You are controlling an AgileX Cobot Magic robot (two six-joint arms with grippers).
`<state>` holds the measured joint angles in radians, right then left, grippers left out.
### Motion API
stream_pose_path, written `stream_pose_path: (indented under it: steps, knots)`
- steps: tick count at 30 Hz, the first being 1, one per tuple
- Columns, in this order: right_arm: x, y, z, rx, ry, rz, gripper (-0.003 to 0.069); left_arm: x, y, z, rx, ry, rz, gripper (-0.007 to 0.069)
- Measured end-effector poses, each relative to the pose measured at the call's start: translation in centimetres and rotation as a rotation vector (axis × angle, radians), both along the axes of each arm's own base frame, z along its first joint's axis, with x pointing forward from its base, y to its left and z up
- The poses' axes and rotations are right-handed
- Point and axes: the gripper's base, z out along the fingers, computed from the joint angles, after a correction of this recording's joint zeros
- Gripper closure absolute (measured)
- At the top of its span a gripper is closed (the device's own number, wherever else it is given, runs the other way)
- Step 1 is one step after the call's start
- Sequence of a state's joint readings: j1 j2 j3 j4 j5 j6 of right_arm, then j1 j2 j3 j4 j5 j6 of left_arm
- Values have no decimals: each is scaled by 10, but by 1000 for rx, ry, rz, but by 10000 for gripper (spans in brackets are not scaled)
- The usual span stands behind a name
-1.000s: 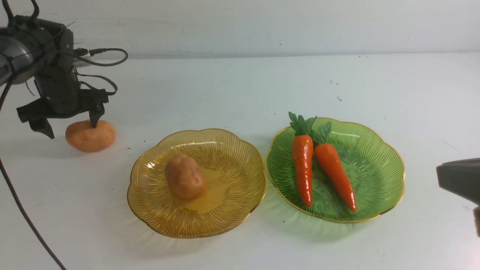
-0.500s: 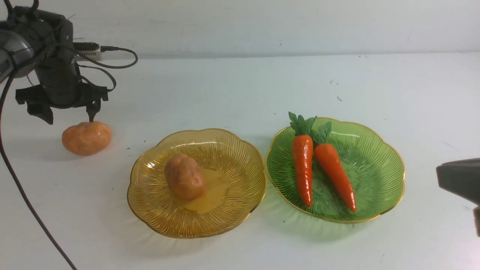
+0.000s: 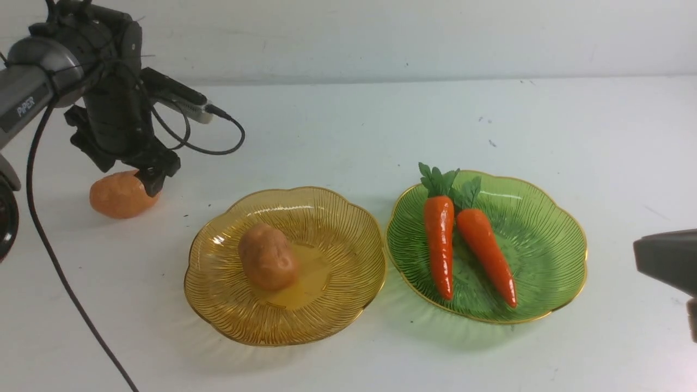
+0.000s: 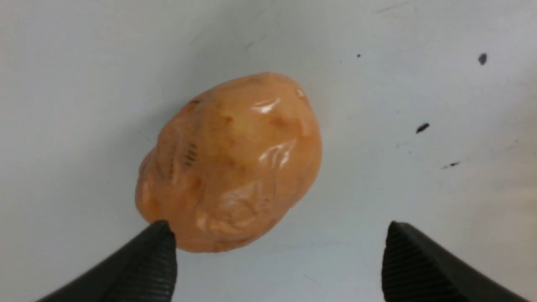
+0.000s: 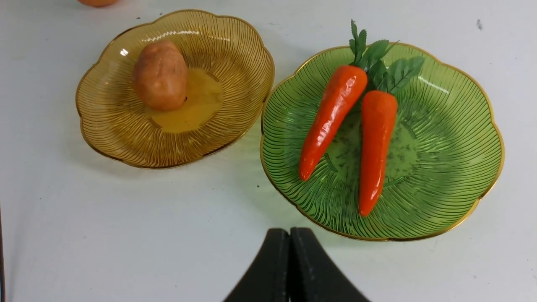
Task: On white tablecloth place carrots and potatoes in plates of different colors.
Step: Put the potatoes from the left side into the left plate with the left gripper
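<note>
A tan-orange potato (image 3: 117,195) (image 4: 228,163) lies on the white tablecloth (image 3: 326,136) at the far left. My left gripper (image 3: 142,182) (image 4: 277,228) hangs open just over it; one fingertip (image 4: 161,235) is above the potato's edge and the other stands clear beside it. The second potato (image 3: 268,256) rests in the amber plate (image 3: 337,305). Two carrots (image 3: 440,245) (image 3: 487,256) lie side by side in the green plate (image 3: 561,218), leaves pointing away. My right gripper (image 5: 289,230) is shut and empty, hovering near the green plate's front edge.
The left arm's black cable (image 3: 71,294) trails over the cloth at the front left, and a looped camera cable (image 3: 218,136) hangs behind the gripper. The right arm's dark end (image 3: 667,261) juts in at the right edge. The two plates almost touch.
My left gripper has turned about its wrist and moved a little sideways above the loose potato, which shifted slightly left. The right gripper, plates, carrots and plated potato have not moved.
</note>
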<state>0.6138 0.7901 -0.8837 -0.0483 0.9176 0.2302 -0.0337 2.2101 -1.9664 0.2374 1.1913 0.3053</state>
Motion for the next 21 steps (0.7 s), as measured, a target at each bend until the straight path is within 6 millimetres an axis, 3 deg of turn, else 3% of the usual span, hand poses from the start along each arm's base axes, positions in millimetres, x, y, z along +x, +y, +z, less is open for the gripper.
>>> stream_pose_path:
  steps: [5,15,18,21]
  knots:
    - [0,0,0,6,3,-5,674,4,4,-7,63,11,-63,16]
    - [0,0,0,10,6,-9,674,21,11,-60,163,62,-150,20]
    - [0,0,0,10,5,-9,674,22,12,-62,174,66,-153,62]
    - [0,0,0,12,6,-11,674,22,12,-61,177,66,-152,159]
